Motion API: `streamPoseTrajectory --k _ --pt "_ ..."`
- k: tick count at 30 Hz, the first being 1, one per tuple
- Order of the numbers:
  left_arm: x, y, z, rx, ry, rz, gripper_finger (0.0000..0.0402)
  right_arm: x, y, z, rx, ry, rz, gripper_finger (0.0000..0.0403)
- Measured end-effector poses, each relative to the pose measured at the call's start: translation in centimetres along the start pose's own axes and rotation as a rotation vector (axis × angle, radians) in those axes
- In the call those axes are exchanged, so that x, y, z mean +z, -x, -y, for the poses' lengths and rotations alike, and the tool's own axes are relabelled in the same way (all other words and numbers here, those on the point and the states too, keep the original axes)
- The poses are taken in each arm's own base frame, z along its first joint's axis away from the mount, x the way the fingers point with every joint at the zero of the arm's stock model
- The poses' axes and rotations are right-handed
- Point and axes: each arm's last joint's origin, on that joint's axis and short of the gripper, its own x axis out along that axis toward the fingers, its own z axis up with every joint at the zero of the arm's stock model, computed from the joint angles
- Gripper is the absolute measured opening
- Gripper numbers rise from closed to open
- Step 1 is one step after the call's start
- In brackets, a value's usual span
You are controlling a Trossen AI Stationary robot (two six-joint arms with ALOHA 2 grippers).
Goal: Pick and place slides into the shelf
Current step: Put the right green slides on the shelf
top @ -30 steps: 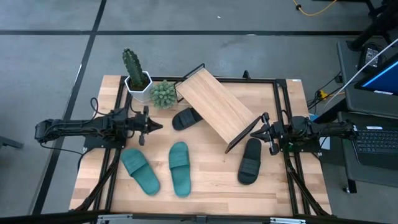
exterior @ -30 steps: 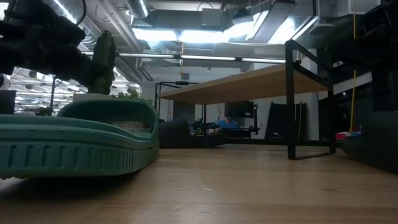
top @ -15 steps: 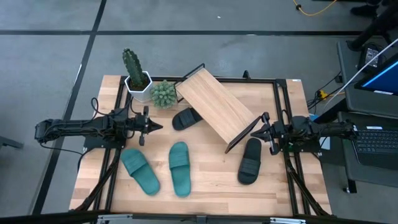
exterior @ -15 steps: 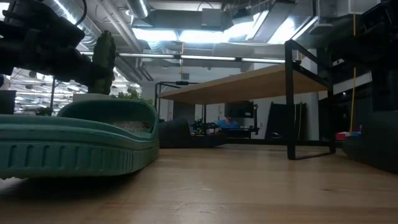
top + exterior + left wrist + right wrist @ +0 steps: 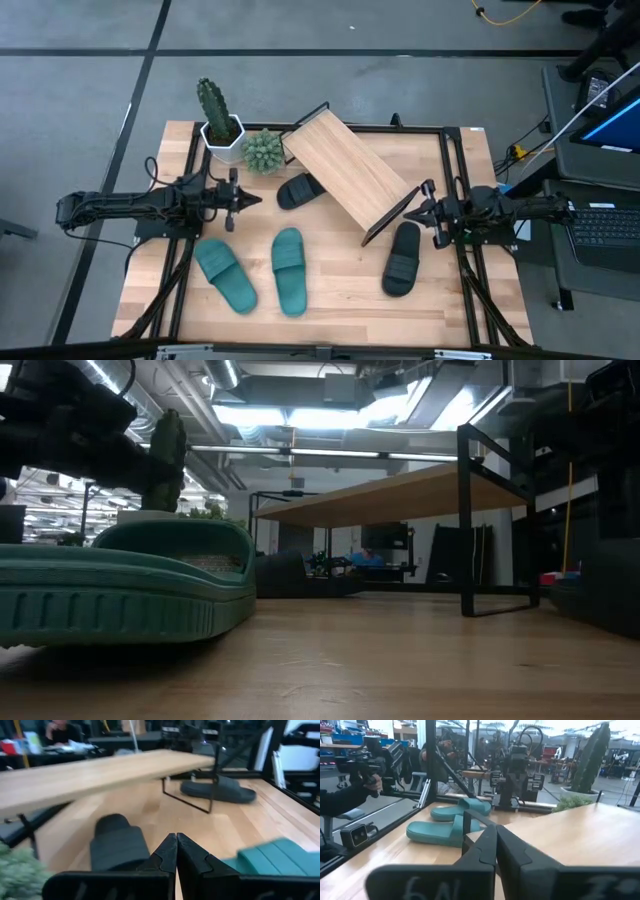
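teal slides: pair on the worktop's near-left part, none on the shelf; left teal slide (image 5: 225, 274) angled, right teal slide (image 5: 289, 270) just beside it, roughly straight; not touching each other; in the low view one teal slide fills the left foreground
black slide A (image 5: 299, 190): flat on the worktop at the shelf's left edge, far end tucked under the board; just ahead of the left gripper in the left wrist view
black slide B (image 5: 402, 258): flat on the worktop by the shelf's near-right corner, beside the right gripper; toe toward the near edge
shelf (image 5: 345, 171): light-wood board on thin black frame, set diagonally mid-worktop, running from far-left to near-right; board top bare
left gripper (image 5: 252, 202): clenched, fingers pressed together, holding nothing; hovers left of black slide A, pointing toward it; above the teal pair's far ends
right gripper (image 5: 413, 213): clenched, nothing between the fingers; at the shelf's near-right frame end, just beyond black slide B's heel end; whether it touches frame cannot tell
worktop (image 5: 340, 300): light wood with a black rail frame around it
cactus pot (image 5: 218, 118): tall cactus in white pot, far-left corner
small plant (image 5: 263, 151): round spiky green plant, just beside the pot, near the shelf's far-left corner
laptop (image 5: 607, 190): off the worktop, at right
person: seated in the room background, seen in the left wrist view, small and blurred
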Motion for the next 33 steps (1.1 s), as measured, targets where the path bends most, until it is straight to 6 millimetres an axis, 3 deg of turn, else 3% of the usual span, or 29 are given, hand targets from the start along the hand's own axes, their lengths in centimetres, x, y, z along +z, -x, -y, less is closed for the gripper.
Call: streamPoseTrajectory --k 12,22,33 --pt "0.42 0.01 -0.08 0.027 -0.094 0.041 0.0003 0.46 0.01 0.03 -0.005 0.093 0.047 0.0025" --pt "0.04 0.0 -0.06 0.023 0.004 0.004 0.0003 0.6 0.02 0.04 -0.009 0.162 0.061 0.0006" --pt "0.05 0.0 -0.06 0.021 0.011 0.005 0.0003 0.69 0.03 -0.15 0.058 0.12 0.079 0.0015"
